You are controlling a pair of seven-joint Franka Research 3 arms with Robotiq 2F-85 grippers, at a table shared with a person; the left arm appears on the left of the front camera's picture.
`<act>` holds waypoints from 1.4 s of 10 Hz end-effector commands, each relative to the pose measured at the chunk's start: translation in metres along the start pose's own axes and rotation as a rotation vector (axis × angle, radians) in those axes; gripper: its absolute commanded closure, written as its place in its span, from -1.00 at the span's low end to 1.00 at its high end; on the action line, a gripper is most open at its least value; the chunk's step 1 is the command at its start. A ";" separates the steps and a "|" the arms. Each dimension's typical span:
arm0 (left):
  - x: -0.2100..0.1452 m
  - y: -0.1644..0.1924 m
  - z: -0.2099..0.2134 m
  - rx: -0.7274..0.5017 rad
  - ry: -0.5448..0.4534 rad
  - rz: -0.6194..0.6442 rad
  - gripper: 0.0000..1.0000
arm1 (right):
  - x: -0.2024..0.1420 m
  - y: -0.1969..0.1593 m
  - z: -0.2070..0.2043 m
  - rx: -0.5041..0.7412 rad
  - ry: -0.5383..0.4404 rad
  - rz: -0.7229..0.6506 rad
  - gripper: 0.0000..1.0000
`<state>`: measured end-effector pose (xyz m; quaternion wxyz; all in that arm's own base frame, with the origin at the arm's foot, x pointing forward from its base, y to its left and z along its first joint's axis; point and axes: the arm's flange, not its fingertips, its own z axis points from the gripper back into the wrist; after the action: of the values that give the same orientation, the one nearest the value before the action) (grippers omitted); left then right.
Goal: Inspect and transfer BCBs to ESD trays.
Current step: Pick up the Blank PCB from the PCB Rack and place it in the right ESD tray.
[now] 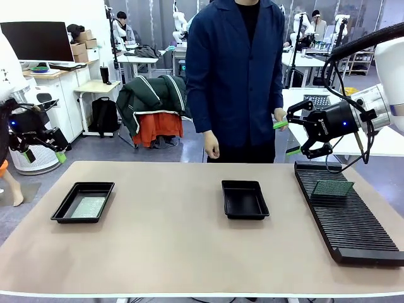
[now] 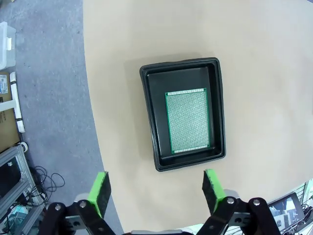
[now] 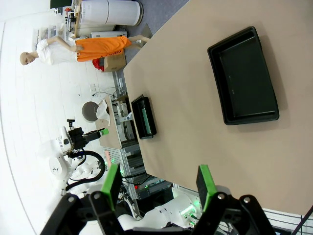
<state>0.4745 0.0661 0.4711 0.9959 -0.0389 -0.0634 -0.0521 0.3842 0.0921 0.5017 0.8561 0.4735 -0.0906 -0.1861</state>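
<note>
Two black ESD trays sit well apart on the bench (image 1: pixel 177 252), both with their long axis running from the robot's side toward the person (image 1: pixel 237 69) standing at the far edge. The left tray (image 1: pixel 95 185) holds one BCB (image 1: pixel 88 207) lying flat on its floor. In the left wrist view that board (image 2: pixel 187 121) is square to the tray (image 2: pixel 152 117), long axis along the tray's own and nearer one long wall than the other. The centre tray (image 1: pixel 245 201) is bare inside, as the right wrist view also shows (image 3: pixel 244 78).

A second BCB (image 1: pixel 332 188) sits tilted at the far end of the ribbed black rack (image 1: pixel 350 221) on the bench's right side, its long edge across the rack's width.

The left claw (image 1: pixel 44 156) hangs off the bench's left edge, high over the loaded tray, its green pads spread wide with nothing between them (image 2: pixel 155 191). The right claw (image 1: pixel 287 137) is raised beyond the rack's far end, also spread and holding nothing (image 3: pixel 158 183).
</note>
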 end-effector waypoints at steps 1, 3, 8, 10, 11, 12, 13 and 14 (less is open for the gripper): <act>-0.001 -0.001 -0.003 0.000 -0.011 0.002 -1.00 | 0.001 -0.002 -0.001 0.014 0.001 0.003 -0.64; -0.001 -0.001 -0.003 0.000 -0.011 0.002 -1.00 | 0.001 -0.002 -0.001 0.014 0.001 0.003 -0.64; -0.001 -0.001 -0.003 0.000 -0.011 0.002 -1.00 | -0.004 0.057 0.099 -0.209 0.045 0.538 -0.64; -0.001 -0.001 -0.003 0.000 -0.011 0.002 -1.00 | 0.008 0.087 0.148 -0.339 0.134 0.824 -0.64; -0.001 -0.001 -0.003 0.000 -0.011 0.002 -1.00 | 0.017 0.101 0.169 -0.382 0.260 0.990 -0.64; -0.001 -0.001 -0.003 0.000 -0.011 0.002 -1.00 | 0.024 0.111 0.186 -0.447 0.379 1.163 -0.64; -0.001 -0.001 -0.003 0.000 -0.011 0.002 -1.00 | 0.033 0.118 0.201 -0.505 0.453 1.284 -0.64; -0.001 -0.001 -0.003 0.000 -0.011 0.002 -1.00 | 0.042 0.121 0.212 -0.548 0.561 1.378 -0.64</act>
<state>0.4745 0.0662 0.4704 0.9959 -0.0390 -0.0629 -0.0519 0.3638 -0.0182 0.7054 0.8986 0.1619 -0.1026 0.3946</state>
